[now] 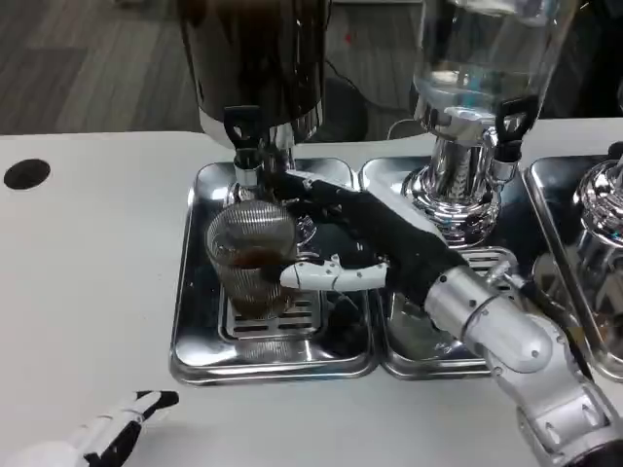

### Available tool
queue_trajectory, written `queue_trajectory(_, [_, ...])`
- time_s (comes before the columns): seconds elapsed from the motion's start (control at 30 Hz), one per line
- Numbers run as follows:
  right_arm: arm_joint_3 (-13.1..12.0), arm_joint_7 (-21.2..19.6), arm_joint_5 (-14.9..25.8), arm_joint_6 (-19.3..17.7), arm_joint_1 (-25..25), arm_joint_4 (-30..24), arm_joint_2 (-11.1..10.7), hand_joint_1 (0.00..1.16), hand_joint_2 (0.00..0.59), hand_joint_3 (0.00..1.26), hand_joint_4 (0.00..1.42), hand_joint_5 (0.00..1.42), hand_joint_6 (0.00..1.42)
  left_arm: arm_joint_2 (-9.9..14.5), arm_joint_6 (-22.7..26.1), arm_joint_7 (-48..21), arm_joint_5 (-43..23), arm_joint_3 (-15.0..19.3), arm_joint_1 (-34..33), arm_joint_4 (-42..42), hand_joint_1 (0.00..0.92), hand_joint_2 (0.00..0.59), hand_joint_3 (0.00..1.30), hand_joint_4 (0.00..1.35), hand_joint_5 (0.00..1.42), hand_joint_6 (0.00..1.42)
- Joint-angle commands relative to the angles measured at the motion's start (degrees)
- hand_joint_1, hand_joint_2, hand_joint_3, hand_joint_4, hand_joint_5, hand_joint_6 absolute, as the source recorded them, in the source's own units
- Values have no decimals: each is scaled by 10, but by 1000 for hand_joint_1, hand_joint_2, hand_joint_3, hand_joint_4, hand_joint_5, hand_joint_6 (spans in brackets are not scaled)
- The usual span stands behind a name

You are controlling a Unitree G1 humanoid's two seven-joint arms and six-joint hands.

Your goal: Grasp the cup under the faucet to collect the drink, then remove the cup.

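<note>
Fingers (336, 275) of right hand (375, 238) open at cup (251, 258); left hand (107, 436) released on white table (88, 263); grey floor (88, 58) behind.

Right hand (360, 238) covers the right side of the cup (251, 255); whether the far fingers actually touch the glass cannot be told. Left hand (107, 436) is cut off by the bottom edge near the table's (88, 292) front left corner, so only some fingers show and its pose cannot be told. Dark dispenser (258, 58) and clear dispenser (487, 49) are cropped by the top edge, a third dispenser (599, 224) by the right edge.
</note>
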Motion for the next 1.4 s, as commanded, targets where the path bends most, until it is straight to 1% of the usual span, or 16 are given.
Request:
queue_trajectory(0.03, [-2, -2, 8, -18, -24, 25, 9, 721, 119, 139, 110, 144, 109, 5, 6, -8, -3, -3, -2, 8, 0, 55, 253, 174, 224, 506])
queue_trajectory(0.3, [-3, -4, 12, -40, -42, 73, 29, 731, 111, 148, 127, 163, 134, 7, 11, -12, -8, -1, -6, 18, 0, 58, 258, 182, 226, 506])
queue_trajectory(0.43, [-5, -6, 14, -52, -53, 96, 40, 726, 117, 156, 140, 177, 137, 10, 13, -14, -10, -1, -9, 22, 0, 60, 259, 184, 227, 506])
queue_trajectory(0.6, [-7, -8, 17, -67, -65, 123, 53, 732, 106, 158, 153, 201, 158, 12, 17, -18, -12, 1, -12, 24, 1, 63, 264, 188, 227, 506])
queue_trajectory(0.83, [-11, -12, 22, -85, -78, 153, 63, 733, 103, 163, 161, 205, 175, 13, 21, -21, -15, 4, -12, 26, 2, 66, 277, 197, 227, 506])
queue_trajectory(0.93, [-12, -15, 20, -93, -84, 165, 66, 756, 93, 161, 164, 205, 179, 16, 24, -25, -19, 10, -14, 22, 2, 66, 277, 198, 228, 506])
queue_trajectory(1.1, [-13, -30, 14, -111, -90, 184, 70, 887, 67, 63, 142, 205, 179, 21, 30, -30, -27, 14, -20, 24, 3, 67, 290, 198, 240, 506])
queue_trajectory(1.2, [-11, -41, 9, -118, -91, 192, 70, 929, 54, 32, 122, 212, 191, 23, 33, -33, -30, 14, -22, 25, 3, 67, 290, 200, 241, 506])
queue_trajectory(1.4, [-6, -79, -9, -128, -90, 199, 72, 981, 47, 16, 130, 267, 248, 27, 37, -36, -35, 16, -23, 24, 3, 67, 298, 206, 242, 506])
